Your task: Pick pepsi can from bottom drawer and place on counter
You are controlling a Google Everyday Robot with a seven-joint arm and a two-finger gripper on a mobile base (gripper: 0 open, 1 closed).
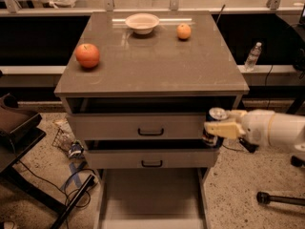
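Observation:
My gripper (218, 128) reaches in from the right and is shut on the pepsi can (214, 126), a dark blue can with a silver top. It holds the can upright in the air at the right front corner of the cabinet, level with the top drawer front and below the counter (152, 66). The bottom drawer (152, 194) is pulled out below, and its grey floor shows nothing on it.
On the counter are a red apple (87, 55) at the left, a white bowl (142, 23) at the back and an orange (184, 31) at the back right. A clear plastic bottle (253, 56) stands on the ledge to the right. Cables and clutter lie on the floor at the left.

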